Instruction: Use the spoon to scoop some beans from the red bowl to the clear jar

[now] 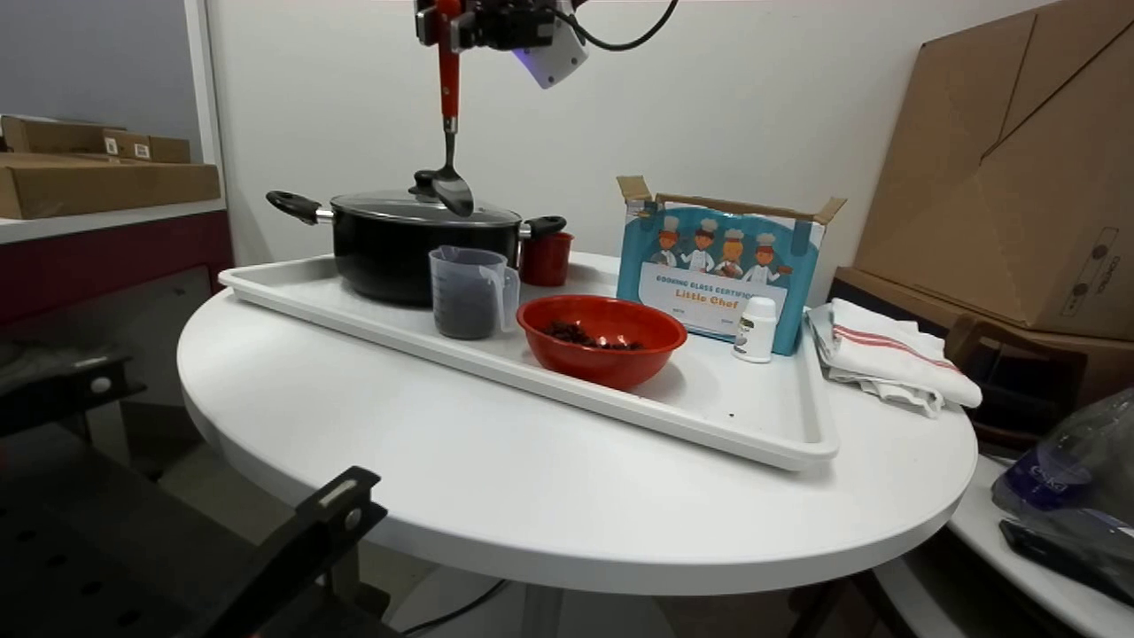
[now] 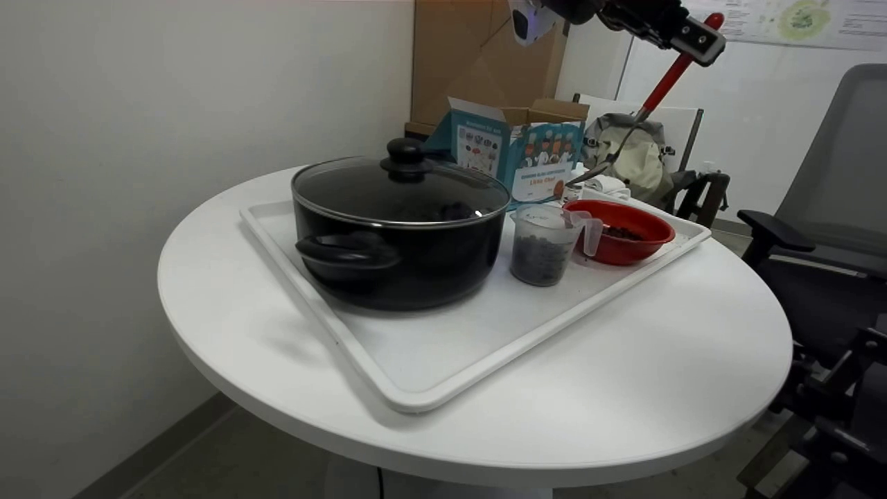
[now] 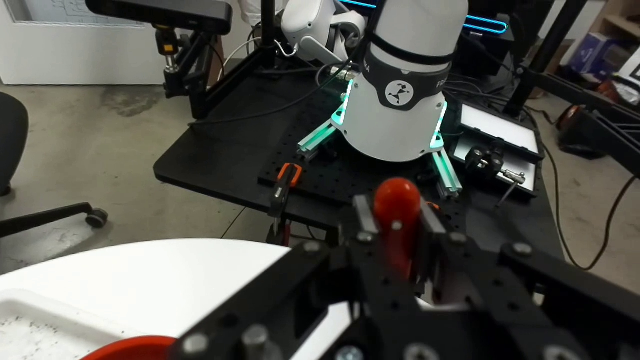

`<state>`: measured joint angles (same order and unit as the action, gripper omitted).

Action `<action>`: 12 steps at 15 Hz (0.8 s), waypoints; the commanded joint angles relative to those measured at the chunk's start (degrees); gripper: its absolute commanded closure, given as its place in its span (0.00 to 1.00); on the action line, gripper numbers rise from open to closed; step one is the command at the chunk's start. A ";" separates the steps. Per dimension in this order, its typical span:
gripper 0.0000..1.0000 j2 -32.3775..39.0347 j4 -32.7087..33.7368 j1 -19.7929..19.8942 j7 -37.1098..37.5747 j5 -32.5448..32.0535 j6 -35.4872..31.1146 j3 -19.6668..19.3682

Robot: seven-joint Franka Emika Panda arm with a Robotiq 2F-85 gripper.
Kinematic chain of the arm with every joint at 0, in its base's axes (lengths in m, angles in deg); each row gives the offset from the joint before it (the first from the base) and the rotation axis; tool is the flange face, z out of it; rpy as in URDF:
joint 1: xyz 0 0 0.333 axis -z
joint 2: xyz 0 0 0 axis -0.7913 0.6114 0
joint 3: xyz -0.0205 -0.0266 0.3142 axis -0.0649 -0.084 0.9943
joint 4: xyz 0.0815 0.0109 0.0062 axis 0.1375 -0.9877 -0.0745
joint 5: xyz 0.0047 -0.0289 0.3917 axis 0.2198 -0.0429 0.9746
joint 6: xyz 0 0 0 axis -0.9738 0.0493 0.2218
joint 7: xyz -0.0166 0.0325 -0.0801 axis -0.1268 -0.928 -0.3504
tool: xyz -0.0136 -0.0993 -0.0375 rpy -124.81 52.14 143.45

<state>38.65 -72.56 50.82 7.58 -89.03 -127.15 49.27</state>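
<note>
Black two-finger gripper (image 1: pixel 445 30): gripping a red-handled metal spoon (image 1: pixel 450 97), one finger pressing on each side of the handle.
Clear cylindrical plastic jar (image 1: pixel 465 270): standing upright on the white rectangular plastic tray (image 1: pixel 718 385), between the wide black lidded pot (image 1: pixel 390 257) and the shallow glossy red bowl (image 1: pixel 598 367).
Small dark beans (image 1: pixel 570 334): lying in the bowl, also showing through the jar's lower wall.
Spoon head: hanging tip-down in the air, appearing higher than the jar rim in both exterior views.
</note>
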 commanded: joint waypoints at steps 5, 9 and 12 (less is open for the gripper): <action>0.90 0.60 0.96 0.16 -0.38 -0.08 -0.24 -0.12; 0.91 -2.42 -3.08 -0.22 2.28 -2.41 -9.00 -0.57; 0.91 -5.35 -8.75 0.64 3.07 -1.89 -17.69 -0.93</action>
<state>37.93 -74.33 50.98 9.50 -90.87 -137.70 48.90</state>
